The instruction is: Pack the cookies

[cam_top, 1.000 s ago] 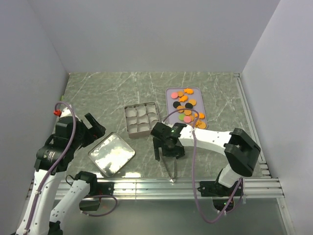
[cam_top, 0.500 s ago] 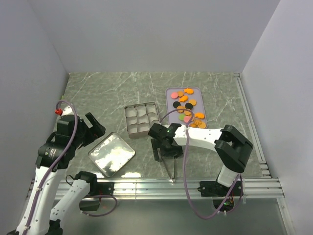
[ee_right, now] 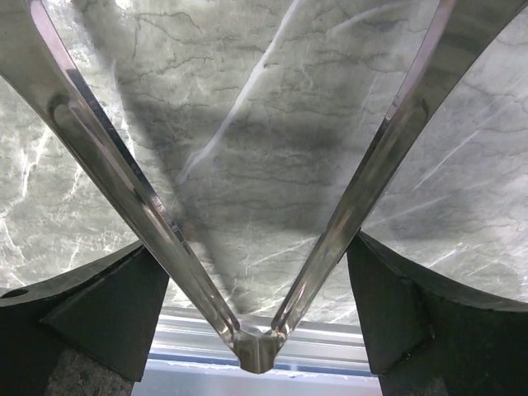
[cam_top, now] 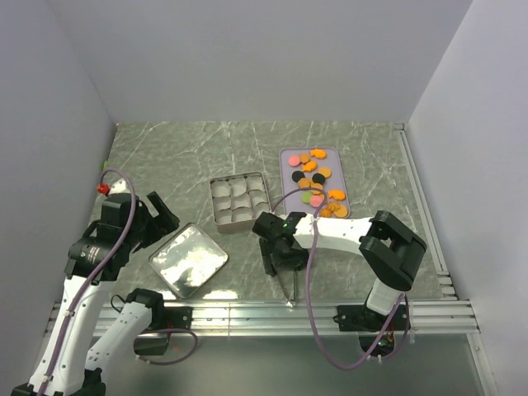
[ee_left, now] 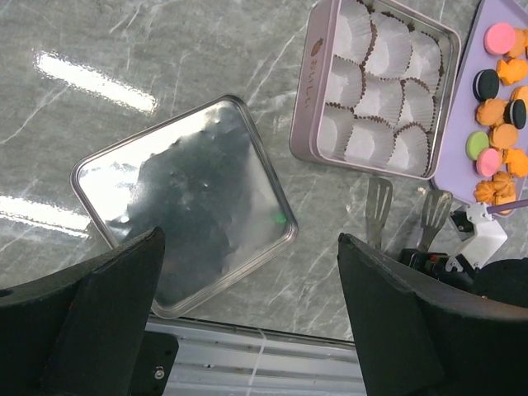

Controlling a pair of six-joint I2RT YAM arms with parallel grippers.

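The cookies (cam_top: 314,177), mostly orange with a few pink, green and black ones, lie on the lavender tray (cam_top: 289,154) at the back right. They also show in the left wrist view (ee_left: 495,124). My right gripper (cam_top: 283,256) is shut on metal tongs (cam_top: 294,285) near the front middle of the table. In the right wrist view the tongs (ee_right: 256,346) spread in a V between my fingers (ee_right: 99,305), holding nothing. My left gripper (cam_top: 157,216) is open and empty, above the table beside the tin lid (cam_top: 188,260).
A square silver tin (cam_top: 240,198) with white paper cups stands mid-table, left of the tray, also in the left wrist view (ee_left: 375,87). Its lid (ee_left: 186,202) lies flat at the front left. A metal rail runs along the near edge (cam_top: 264,313).
My right gripper has come down slightly. My left arm has drifted slightly. Nothing else has moved.
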